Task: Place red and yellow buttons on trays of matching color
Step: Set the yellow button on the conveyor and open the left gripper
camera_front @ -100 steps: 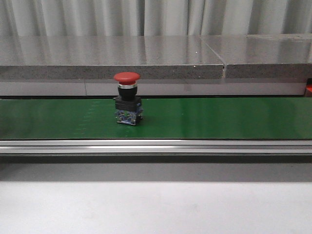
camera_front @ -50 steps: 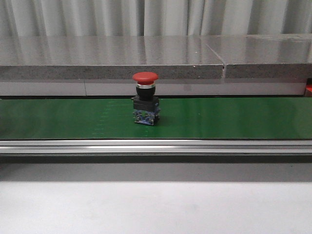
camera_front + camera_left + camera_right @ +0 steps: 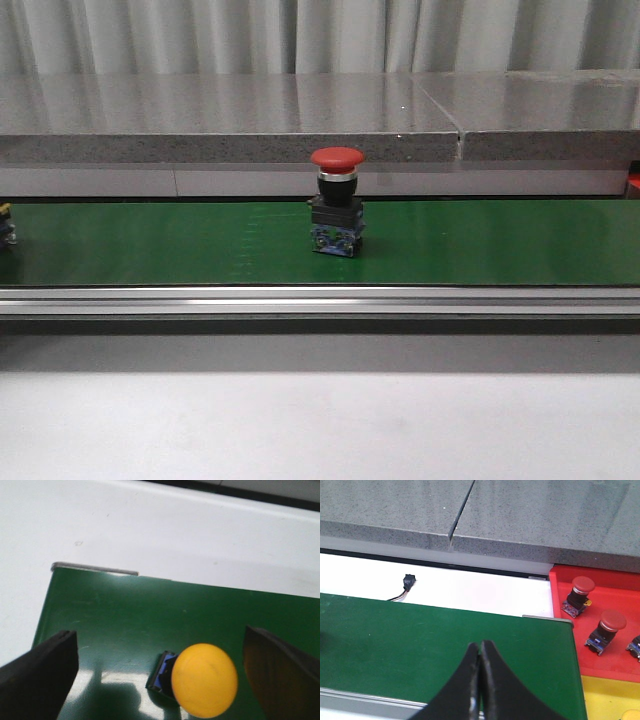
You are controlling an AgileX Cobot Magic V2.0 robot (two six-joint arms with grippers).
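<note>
A red button (image 3: 337, 200) stands upright on the green belt (image 3: 480, 240), near its middle in the front view; no gripper shows there. In the left wrist view a yellow button (image 3: 204, 680) sits on the belt between the wide-apart fingers of my open left gripper (image 3: 158, 641), touching neither finger. My right gripper (image 3: 480, 647) is shut on nothing above the belt's end. Beside that end lies the red tray (image 3: 615, 592), holding red buttons (image 3: 581, 592). Just below it in that picture, the yellow tray (image 3: 607, 697) shows a corner.
A grey stone ledge (image 3: 230, 115) runs behind the belt, and an aluminium rail (image 3: 320, 300) lines its front. A small black connector with wires (image 3: 408, 582) lies on the white surface behind the belt. A small dark object (image 3: 5, 225) shows at the belt's left edge.
The red button has travelled right along the belt, from left of centre to about the middle. A small dark object has come into view at the belt's left edge.
</note>
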